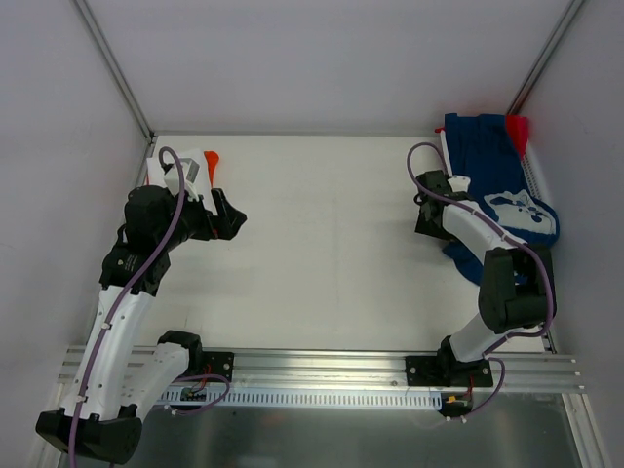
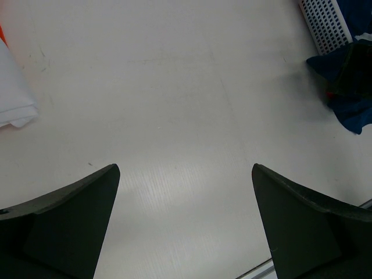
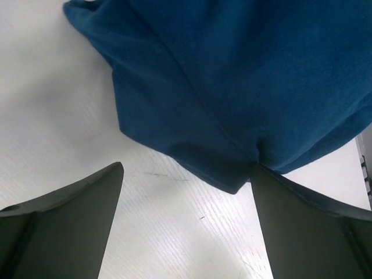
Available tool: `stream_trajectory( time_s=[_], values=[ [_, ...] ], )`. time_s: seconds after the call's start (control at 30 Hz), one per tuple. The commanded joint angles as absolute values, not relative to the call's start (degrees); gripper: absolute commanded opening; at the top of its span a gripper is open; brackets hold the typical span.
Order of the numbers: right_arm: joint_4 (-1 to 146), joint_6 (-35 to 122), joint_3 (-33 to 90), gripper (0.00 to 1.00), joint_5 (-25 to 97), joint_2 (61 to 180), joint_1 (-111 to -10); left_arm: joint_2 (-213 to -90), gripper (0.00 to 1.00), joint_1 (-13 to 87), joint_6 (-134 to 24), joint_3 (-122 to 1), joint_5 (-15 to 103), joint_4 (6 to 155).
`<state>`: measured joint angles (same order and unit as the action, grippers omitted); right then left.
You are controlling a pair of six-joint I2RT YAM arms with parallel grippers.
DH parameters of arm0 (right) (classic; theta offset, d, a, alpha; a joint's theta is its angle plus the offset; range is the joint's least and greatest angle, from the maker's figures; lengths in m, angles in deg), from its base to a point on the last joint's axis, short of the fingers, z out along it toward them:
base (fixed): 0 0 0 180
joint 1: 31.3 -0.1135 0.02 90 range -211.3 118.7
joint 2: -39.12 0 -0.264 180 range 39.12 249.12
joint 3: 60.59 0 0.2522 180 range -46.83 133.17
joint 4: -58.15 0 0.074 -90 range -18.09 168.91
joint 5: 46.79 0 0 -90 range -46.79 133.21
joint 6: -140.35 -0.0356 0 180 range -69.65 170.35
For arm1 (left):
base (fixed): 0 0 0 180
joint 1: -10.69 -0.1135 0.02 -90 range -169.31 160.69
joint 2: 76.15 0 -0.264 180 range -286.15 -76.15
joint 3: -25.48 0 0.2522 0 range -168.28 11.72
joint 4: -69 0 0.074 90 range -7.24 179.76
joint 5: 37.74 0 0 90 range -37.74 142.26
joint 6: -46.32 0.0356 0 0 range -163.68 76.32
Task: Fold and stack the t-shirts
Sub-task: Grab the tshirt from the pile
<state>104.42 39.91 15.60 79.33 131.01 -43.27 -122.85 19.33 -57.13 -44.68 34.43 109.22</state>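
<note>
A navy blue t-shirt [image 1: 485, 148] with white print [image 1: 517, 210] lies crumpled at the far right, partly over the basket; it fills the top of the right wrist view [image 3: 232, 75]. A red t-shirt [image 1: 517, 127] peeks out behind it. A white t-shirt [image 1: 191, 168] and an orange one [image 1: 212, 159] lie at the far left. My right gripper [image 3: 186, 174] is open and empty just off the navy hem, its right finger [image 3: 308, 226] touching the cloth. My left gripper [image 1: 234, 219] is open and empty over bare table near the white t-shirt [image 2: 14, 93].
A white mesh basket [image 1: 534, 175] stands against the right wall, also in the left wrist view [image 2: 328, 23]. Grey walls enclose the table on three sides. The arm bases and a metal rail [image 1: 322, 370] run along the near edge.
</note>
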Motion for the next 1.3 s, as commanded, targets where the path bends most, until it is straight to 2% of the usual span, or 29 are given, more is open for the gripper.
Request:
stream_trajectory(
  time_s=[0.0,0.07,0.1,0.17,0.23,0.27,0.3,0.33,0.6,0.7,0.87,0.97,1.07,1.2,1.27],
  values=[
    [102.67,40.5,14.34,0.94,78.98,129.38,-41.68,-121.42,0.99,19.65,-56.42,-45.32,33.36,108.69],
    [102.05,40.5,14.34,0.85,78.11,129.64,-41.06,-121.33,0.99,19.65,-56.42,-45.32,33.36,108.69],
    [101.97,40.42,14.25,0.76,77.93,129.73,-40.8,-121.15,0.99,19.65,-56.42,-45.32,33.36,108.69],
    [101.26,40.5,13.99,0.7,77.32,129.99,-40.27,-121.33,0.99,19.65,-56.34,-45.32,33.45,108.61],
    [100.3,40.5,13.38,0.49,76.61,129.82,-39.57,-121.33,0.99,19.65,-56.34,-45.32,33.36,108.69],
    [99.95,40.5,13.11,0.34,75.74,129.73,-39.3,-121.15,0.99,19.65,-56.34,-45.32,33.36,108.69],
    [99.77,40.42,13.02,0.13,75.38,129.82,-39.04,-121.06,0.99,19.65,-56.34,-45.32,33.36,108.69],
    [99.59,40.24,13.02,0.02,75.12,129.99,-38.69,-120.98,0.99,19.65,-56.25,-45.32,33.54,108.69],
    [99.24,40.06,12.32,0.0,74.59,129.21,-38.33,-121.06,0.99,19.65,-56.25,-45.24,33.89,108.69],
    [99.94,39.98,11.71,0.0,73.8,125.79,-39.12,-121.33,0.99,19.65,-56.16,-45.24,33.89,108.69],
    [105.21,40.24,15.12,0.0,74.67,112.97,-44.65,-121.59,0.99,19.65,-55.98,-45.06,33.89,108.69],
    [111.0,41.38,22.93,0.0,75.99,106.3,-51.41,-122.03,0.99,19.65,-55.81,-45.06,33.89,108.69],
    [114.09,42.78,34.7,0.0,73.11,104.42,-59.58,-122.47,0.99,19.56,-55.81,-45.06,33.71,108.69],
    [118.83,45.42,52.53,0.01,62.92,110.71,-72.39,-122.73,0.99,19.56,-55.55,-44.97,33.62,108.69],
    [125.82,46.39,68.25,0.01,58.51,116.52,-76.98,-122.91,0.99,19.56,-55.46,-44.88,33.71,108.69]
  ],
)
